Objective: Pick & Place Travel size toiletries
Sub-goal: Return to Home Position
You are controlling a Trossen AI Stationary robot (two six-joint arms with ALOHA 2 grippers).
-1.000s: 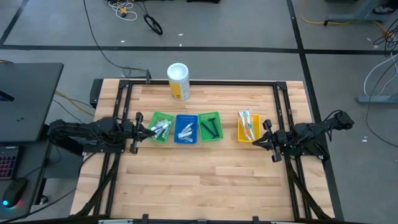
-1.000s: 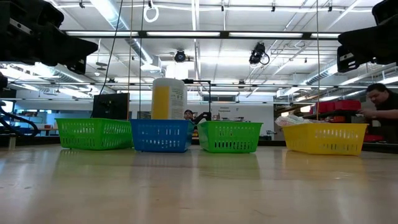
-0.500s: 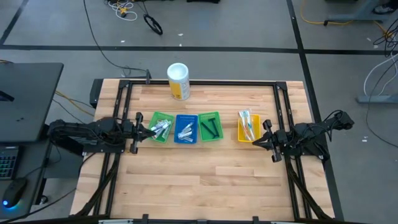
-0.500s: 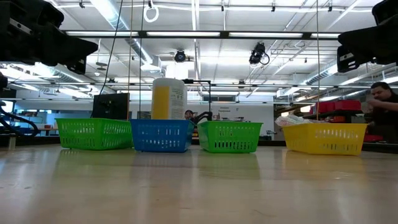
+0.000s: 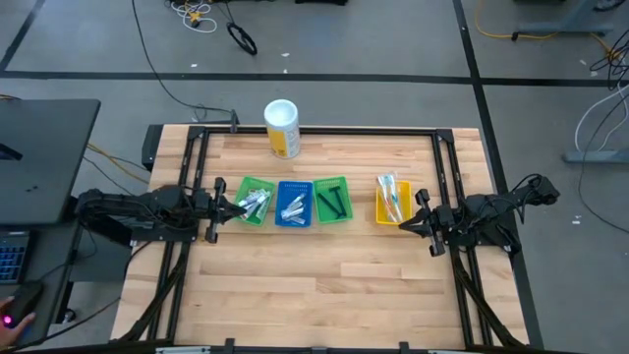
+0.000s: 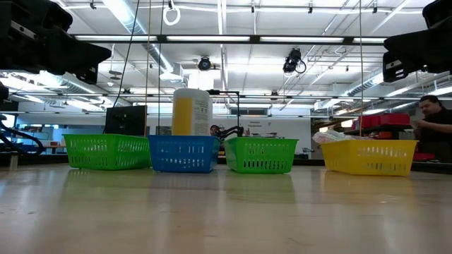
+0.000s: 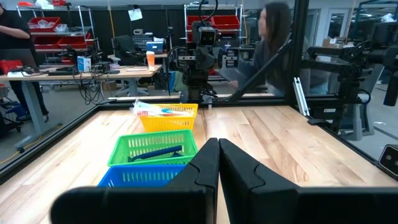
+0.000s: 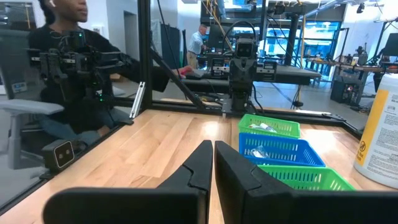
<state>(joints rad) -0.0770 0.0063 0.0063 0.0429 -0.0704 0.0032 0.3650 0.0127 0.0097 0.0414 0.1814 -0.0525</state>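
Wooden table (image 5: 324, 285) from above: all the travel size toiletries lie inside trays, with silvery tubes (image 5: 255, 204) in the left green tray (image 5: 246, 185), white-and-blue tubes (image 5: 294, 207) in the blue tray (image 5: 294, 184), dark razors (image 5: 334, 204) in the right green tray (image 5: 332, 179) and toothbrushes (image 5: 392, 200) in the yellow tray (image 5: 391, 222). The left gripper (image 5: 228, 205) sits just beside the left green tray, the right gripper (image 5: 413, 223) just beside the yellow one. At table height the four trays stand in a row, with nothing loose in front. Left wrist camera: that claw is clenched on nothing. Right wrist camera: likewise clenched and empty. Homing well probably means drawing each arm straight back from its neighbouring tray, fingers together, without brushing a rim
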